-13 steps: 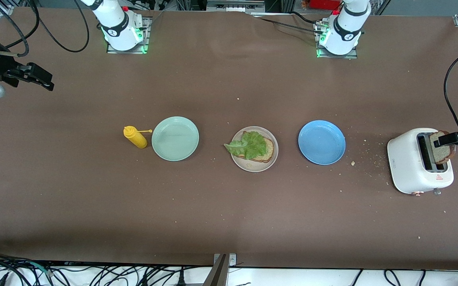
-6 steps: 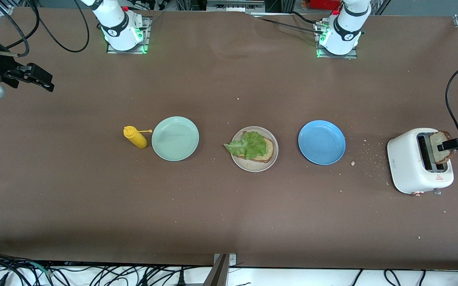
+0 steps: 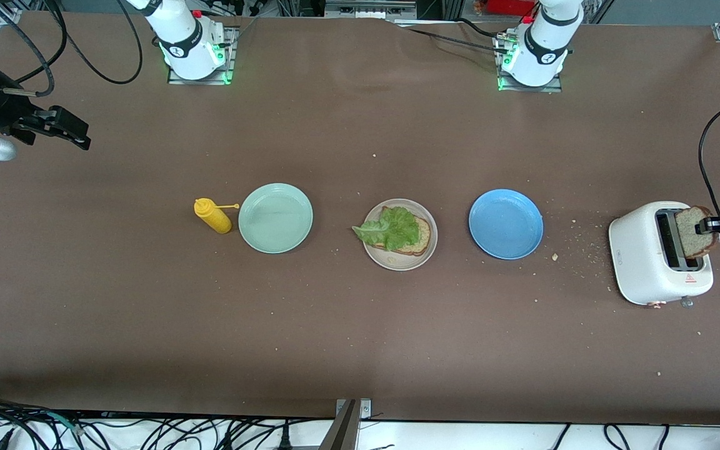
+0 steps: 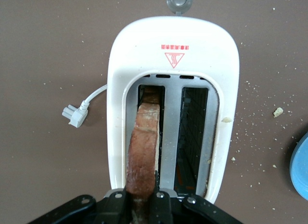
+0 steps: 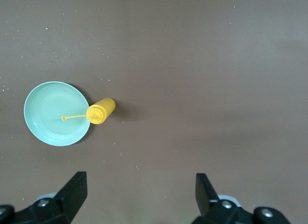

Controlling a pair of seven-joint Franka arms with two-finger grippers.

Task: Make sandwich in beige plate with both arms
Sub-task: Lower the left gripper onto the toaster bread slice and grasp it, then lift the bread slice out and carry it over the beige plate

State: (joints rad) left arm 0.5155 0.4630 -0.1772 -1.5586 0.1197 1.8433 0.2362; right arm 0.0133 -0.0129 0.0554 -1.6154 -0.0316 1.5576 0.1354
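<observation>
left gripper (image 4: 142,204) now clamped on speckled toast slice (image 3: 692,231) in glossy toaster (image 3: 647,256)

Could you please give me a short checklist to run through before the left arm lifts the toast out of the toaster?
1. Left gripper shut on the toast slice: ok, fingers clamp its upper edge.
2. Slice free of the toaster: not ok, its lower part sits in one slot.
3. Second slot empty: ok, nothing shows in it in the left wrist view.
4. Beige plate ready: ok, it holds a bread slice with the lettuce leaf on top, overhanging the rim toward the right arm's end.
5. Right gripper out of the way: ok, open, waiting over the table at the right arm's end.
6. Grip firm enough to lift: cannot tell.
</observation>
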